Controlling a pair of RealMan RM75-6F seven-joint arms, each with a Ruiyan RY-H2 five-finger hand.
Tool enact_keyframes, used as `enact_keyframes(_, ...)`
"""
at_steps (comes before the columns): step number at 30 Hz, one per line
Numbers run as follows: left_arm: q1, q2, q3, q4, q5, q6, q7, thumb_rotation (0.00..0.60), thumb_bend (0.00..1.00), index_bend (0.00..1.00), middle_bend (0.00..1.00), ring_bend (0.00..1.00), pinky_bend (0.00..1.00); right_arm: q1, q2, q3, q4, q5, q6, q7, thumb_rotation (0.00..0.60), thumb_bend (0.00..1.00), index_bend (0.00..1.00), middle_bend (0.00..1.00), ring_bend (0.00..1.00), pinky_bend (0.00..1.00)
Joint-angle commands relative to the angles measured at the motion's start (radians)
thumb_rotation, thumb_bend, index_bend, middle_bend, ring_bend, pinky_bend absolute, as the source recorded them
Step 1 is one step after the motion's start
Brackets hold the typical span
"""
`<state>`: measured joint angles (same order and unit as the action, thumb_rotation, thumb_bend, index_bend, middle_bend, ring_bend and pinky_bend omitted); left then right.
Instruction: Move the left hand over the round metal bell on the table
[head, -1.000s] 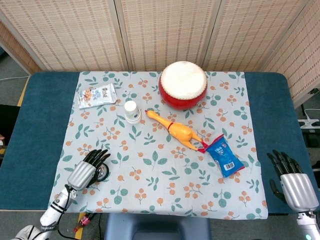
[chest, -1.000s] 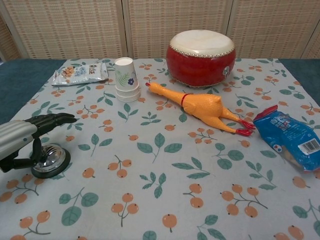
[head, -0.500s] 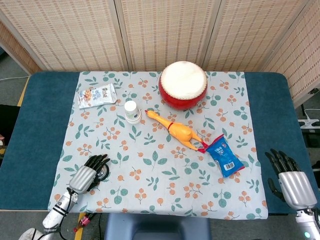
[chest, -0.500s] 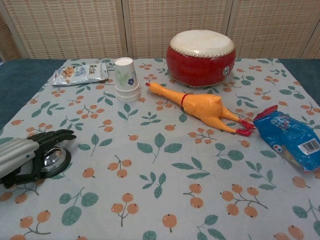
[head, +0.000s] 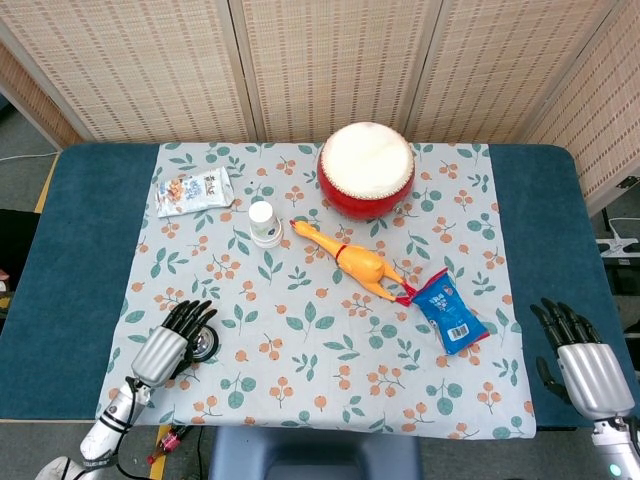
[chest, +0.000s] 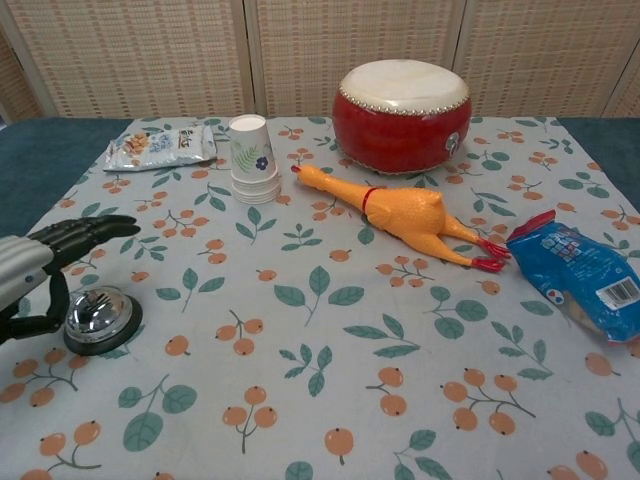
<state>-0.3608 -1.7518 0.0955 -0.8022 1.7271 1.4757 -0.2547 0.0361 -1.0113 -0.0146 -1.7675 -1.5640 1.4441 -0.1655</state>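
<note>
The round metal bell (chest: 98, 317) stands on its black base near the front left corner of the floral cloth; in the head view the bell (head: 206, 344) is half covered by my fingers. My left hand (chest: 42, 262) hovers just above and to the left of it, fingers spread and pointing right, thumb hanging down beside the bell's left side. From overhead my left hand (head: 168, 342) holds nothing. My right hand (head: 584, 366) rests open over the bare blue table at the front right, far from the bell.
A red drum (head: 366, 168) stands at the back centre. A yellow rubber chicken (head: 355, 262) and a blue snack bag (head: 448, 312) lie mid-table to the right. Paper cups (head: 264, 222) and a snack packet (head: 194, 191) sit at the back left.
Half a second ago my left hand lay low over the bell, covering it. It has since lifted and shifted left, leaving the bell's dome exposed. The right hand barely moved.
</note>
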Motion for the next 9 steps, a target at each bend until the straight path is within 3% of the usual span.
enact_keyframes(1, 0.01, 0.16, 0.013, -0.161, 0.035, 0.051, 0.117, 0.6, 1.0, 0.0, 0.0, 0.0, 0.09, 0.001, 0.002, 0.0, -0.001, 0.001, -0.002, 0.002, 0.6, 0.44, 0.07, 0.01, 0.0, 0.14)
enact_keyframes(4, 0.056, 0.27, 0.023, -0.244, -0.004, 0.055, 0.182, 0.6, 1.0, 0.0, 0.0, 0.0, 0.13, 0.001, -0.002, 0.002, 0.003, 0.002, 0.002, -0.002, 0.6, 0.44, 0.07, 0.01, 0.0, 0.14)
enact_keyframes(9, 0.118, 0.377, -0.009, -0.348, -0.099, 0.069, 0.22, 0.6, 1.0, 0.0, 0.04, 0.02, 0.19, 0.007, -0.018, 0.004, 0.014, 0.009, -0.009, -0.022, 0.6, 0.44, 0.07, 0.01, 0.0, 0.14)
